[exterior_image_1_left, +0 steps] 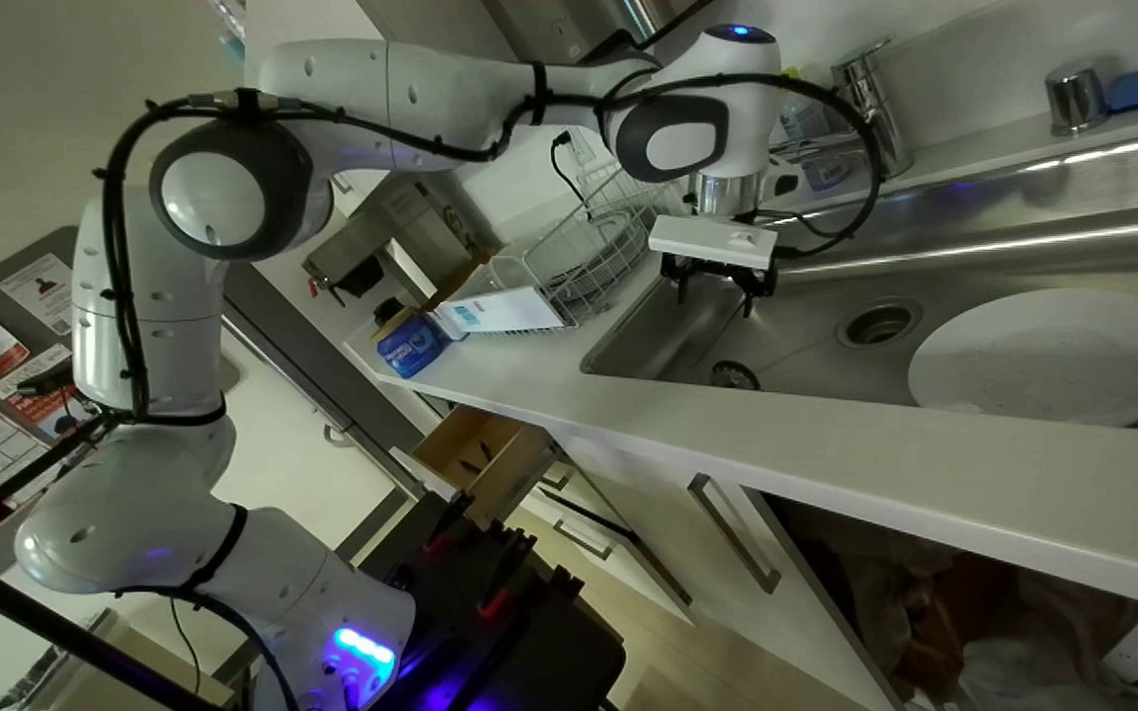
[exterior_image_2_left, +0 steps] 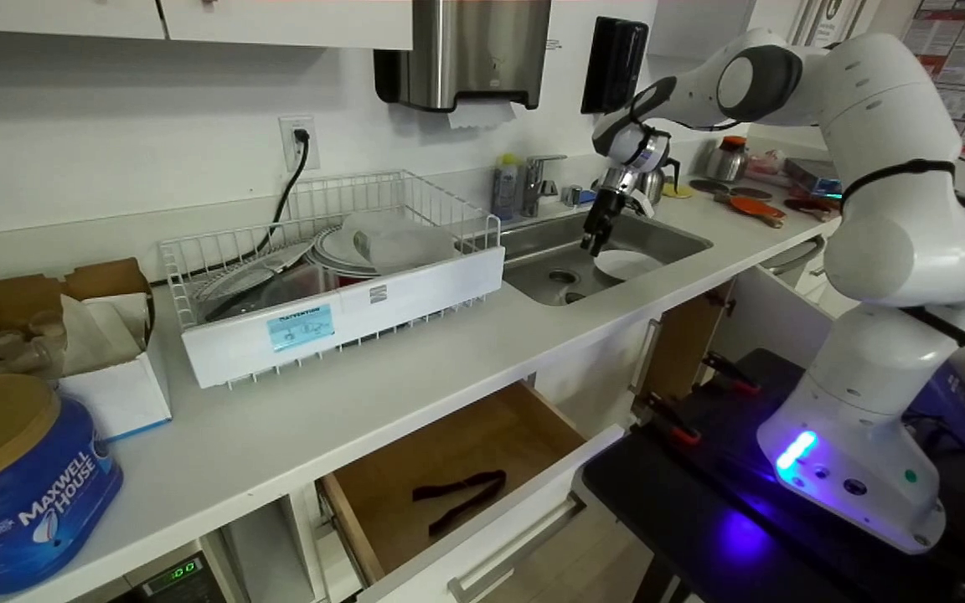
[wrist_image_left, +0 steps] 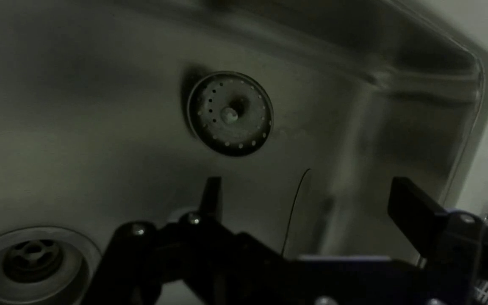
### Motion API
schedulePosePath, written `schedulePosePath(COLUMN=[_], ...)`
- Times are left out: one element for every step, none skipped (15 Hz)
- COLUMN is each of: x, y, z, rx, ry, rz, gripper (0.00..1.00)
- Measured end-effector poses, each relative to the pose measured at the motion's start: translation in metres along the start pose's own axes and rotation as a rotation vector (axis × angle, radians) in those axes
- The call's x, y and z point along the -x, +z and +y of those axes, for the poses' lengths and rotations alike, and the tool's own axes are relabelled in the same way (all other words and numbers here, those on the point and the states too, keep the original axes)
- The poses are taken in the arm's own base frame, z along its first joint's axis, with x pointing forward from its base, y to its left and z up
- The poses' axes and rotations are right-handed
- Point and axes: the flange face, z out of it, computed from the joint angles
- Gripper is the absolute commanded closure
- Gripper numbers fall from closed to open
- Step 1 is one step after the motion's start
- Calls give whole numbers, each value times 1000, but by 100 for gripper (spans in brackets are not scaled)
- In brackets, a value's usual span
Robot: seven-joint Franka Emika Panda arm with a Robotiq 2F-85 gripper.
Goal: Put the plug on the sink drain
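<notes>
The plug (wrist_image_left: 232,127), a round metal strainer with small holes and a centre knob, lies loose on the sink floor in the wrist view. It also shows in an exterior view (exterior_image_1_left: 735,375), close to the sink's front wall. The sink drain (wrist_image_left: 72,250) is an uncovered round opening at the lower left of the wrist view; it shows in both exterior views (exterior_image_1_left: 878,324) (exterior_image_2_left: 563,275). My gripper (wrist_image_left: 307,182) is open with nothing between its fingers. In both exterior views (exterior_image_1_left: 715,301) (exterior_image_2_left: 593,246) it hangs above the sink, pointing down, apart from the plug.
A white plate (exterior_image_1_left: 1063,355) lies in the sink beside the drain. The faucet (exterior_image_1_left: 870,104) stands behind the sink. A wire dish rack (exterior_image_2_left: 415,289) with dishes stands on the counter (exterior_image_2_left: 365,394) beside the sink. A drawer (exterior_image_2_left: 457,477) below is open.
</notes>
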Motion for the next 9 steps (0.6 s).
schedulePosePath(x=[1, 2, 3, 5, 7, 9, 11, 12, 13], y=[2, 5, 10, 18, 27, 38, 49, 59, 69], z=[0, 0, 0, 0, -1, -2, -3, -4, -5], rx=[3, 4, 2, -1, -5, -6, -5, -2, 5], ry=[-2, -2, -1, 2, 5, 8, 10, 12, 13], rz=[-8, -17, -26, -34, -41, -48, -52, -52, -49], gripper=[0, 0, 0, 0, 0, 0, 0, 0, 0])
